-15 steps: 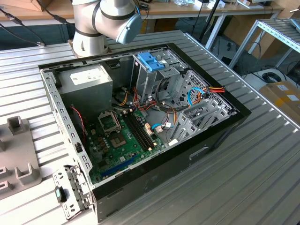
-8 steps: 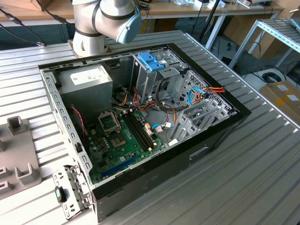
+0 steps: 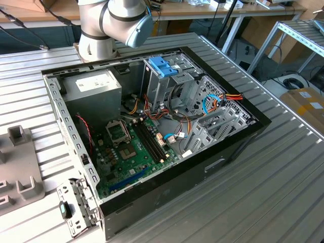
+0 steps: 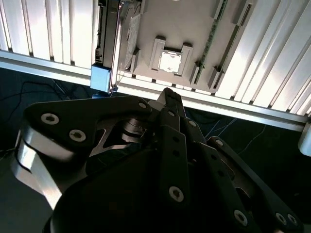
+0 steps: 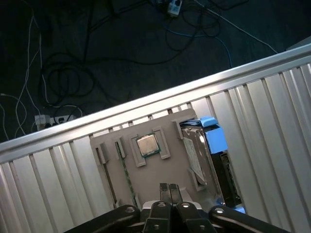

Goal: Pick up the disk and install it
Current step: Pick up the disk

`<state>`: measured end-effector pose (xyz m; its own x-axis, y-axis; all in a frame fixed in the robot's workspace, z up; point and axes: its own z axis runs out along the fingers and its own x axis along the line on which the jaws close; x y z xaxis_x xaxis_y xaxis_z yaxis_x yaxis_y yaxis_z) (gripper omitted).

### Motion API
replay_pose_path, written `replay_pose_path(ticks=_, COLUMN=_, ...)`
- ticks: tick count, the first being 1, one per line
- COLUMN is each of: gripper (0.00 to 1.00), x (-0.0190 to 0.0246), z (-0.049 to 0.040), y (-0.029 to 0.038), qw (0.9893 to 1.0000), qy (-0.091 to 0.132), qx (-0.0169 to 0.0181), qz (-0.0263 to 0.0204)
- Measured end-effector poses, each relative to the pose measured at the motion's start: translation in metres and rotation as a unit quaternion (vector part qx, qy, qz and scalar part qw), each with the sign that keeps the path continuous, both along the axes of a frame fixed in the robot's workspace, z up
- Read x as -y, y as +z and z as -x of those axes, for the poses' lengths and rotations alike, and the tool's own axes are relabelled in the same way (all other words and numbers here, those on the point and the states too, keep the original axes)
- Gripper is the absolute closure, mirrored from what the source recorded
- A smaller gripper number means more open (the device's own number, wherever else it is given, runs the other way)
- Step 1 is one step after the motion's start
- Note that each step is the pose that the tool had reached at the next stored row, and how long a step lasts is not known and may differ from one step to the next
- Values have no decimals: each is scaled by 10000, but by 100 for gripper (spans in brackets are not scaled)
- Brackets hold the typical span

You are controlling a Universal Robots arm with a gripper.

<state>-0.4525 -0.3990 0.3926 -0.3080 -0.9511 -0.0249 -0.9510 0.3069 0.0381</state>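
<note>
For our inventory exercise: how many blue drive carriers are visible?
2: a bare carrier atop the drive cage, exterior view; another edging the disk, in both wrist views. Others may be hidden.

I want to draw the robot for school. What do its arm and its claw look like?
The arm is made of fat, round silver-grey tubes, with a light-blue cap on one joint. The gripper is black, built from flat bars linked together and dotted with shiny round silver screws. It narrows to two thin black fingers.
</note>
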Motion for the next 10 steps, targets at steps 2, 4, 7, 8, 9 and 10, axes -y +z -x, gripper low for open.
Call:
replay_pose_path(ticks=2, gripper=90, x=-1, z=1, y=0, qw=10000, qy=82, qx=0, qz=0)
replay_pose_path(ticks=4, gripper=90, x=-1, z=1, y=0, qw=9999, qy=159, qx=0, qz=0)
replay_pose_path(ticks=7, gripper=90, x=0, z=0, y=0, qw=9996, qy=282, qx=0, qz=0)
replay_pose_path(ticks=8, gripper=90, x=0, z=0, y=0, qw=9995, qy=313, qx=0, qz=0)
replay_pose_path(ticks=9, gripper=90, x=0, z=0, y=0, qw=9994, qy=360, qx=0, qz=0)
replay_pose_path(ticks=10, gripper=90, x=0, z=0, y=0, qw=9992, qy=407, qx=0, qz=0)
